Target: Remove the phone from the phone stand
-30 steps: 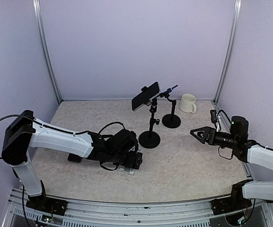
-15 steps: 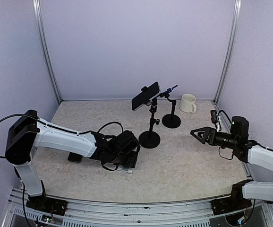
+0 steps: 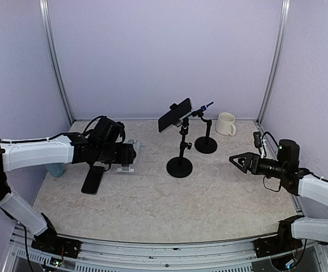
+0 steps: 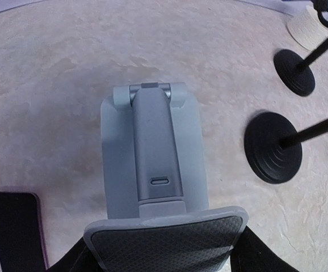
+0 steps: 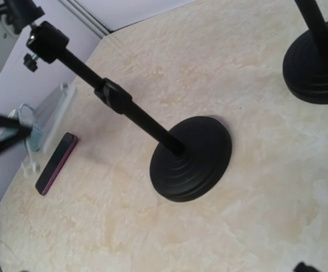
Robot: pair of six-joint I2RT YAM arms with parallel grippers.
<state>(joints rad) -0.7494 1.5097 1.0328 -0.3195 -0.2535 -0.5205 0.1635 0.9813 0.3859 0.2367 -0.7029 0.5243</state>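
The table (image 3: 221, 198) carries two set-ups. The tall black stand (image 3: 181, 148) rises ahead of the right gripper (image 3: 236, 161), well apart from it. That gripper's fingers are spread and hold nothing. A clamped phone (image 3: 174, 115) sits in the stand's holder, above the level of those fingertips.

The left gripper (image 3: 127, 153) is closed on the grey folding stand (image 4: 152, 164). In the wrist view its fingers hug both sides of the textured plate, and the base hangs clear of the table beyond them. That stand carries nothing. A flat phone (image 3: 92, 180) lies on the table just beside the left fingers, apart from the stand.

With the grey stand bare and a phone loose next to it, the removal there looks done, and the step in hand seems to be placing the stand. The next move calls for lowering the stand to the table, opening the fingers and backing off without nudging the flat phone. If the clamped phone is the one meant, the right fingers must rise to the holder and take the phone by its edges.
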